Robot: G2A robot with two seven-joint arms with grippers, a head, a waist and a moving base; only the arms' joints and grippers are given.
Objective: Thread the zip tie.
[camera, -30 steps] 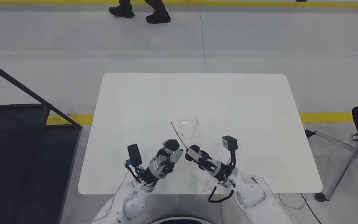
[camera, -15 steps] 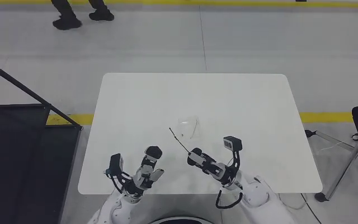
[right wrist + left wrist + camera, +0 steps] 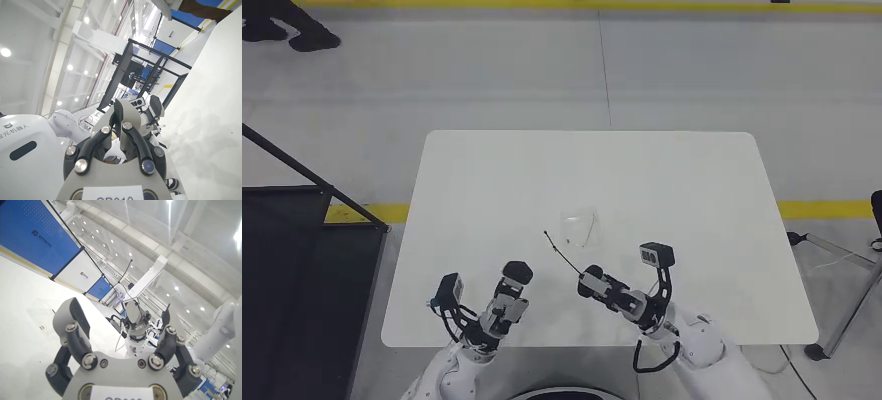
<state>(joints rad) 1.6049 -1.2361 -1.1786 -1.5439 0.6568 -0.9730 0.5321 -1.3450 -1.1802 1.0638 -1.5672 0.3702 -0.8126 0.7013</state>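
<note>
- The left arm sits low at the desk's (image 3: pixel 692 200) near edge, angled up, and its left gripper (image 3: pixel 122 308) is spread wide with nothing between the pads.
- The right arm lies beside it, well apart, with its right gripper (image 3: pixel 116 110) closed tight and raised off the desk.
- The black zip tie (image 3: pixel 562 252) is pinched by one end in the right gripper. It juts out as a thin, stiff line towards the middle of the desk, its free tip ending near the bag.
- A small clear plastic bag (image 3: pixel 580 225) lies flat near the middle of the desk; I cannot tell what it holds.
- Each wrist plate carries a white label, its print cut off.
</note>
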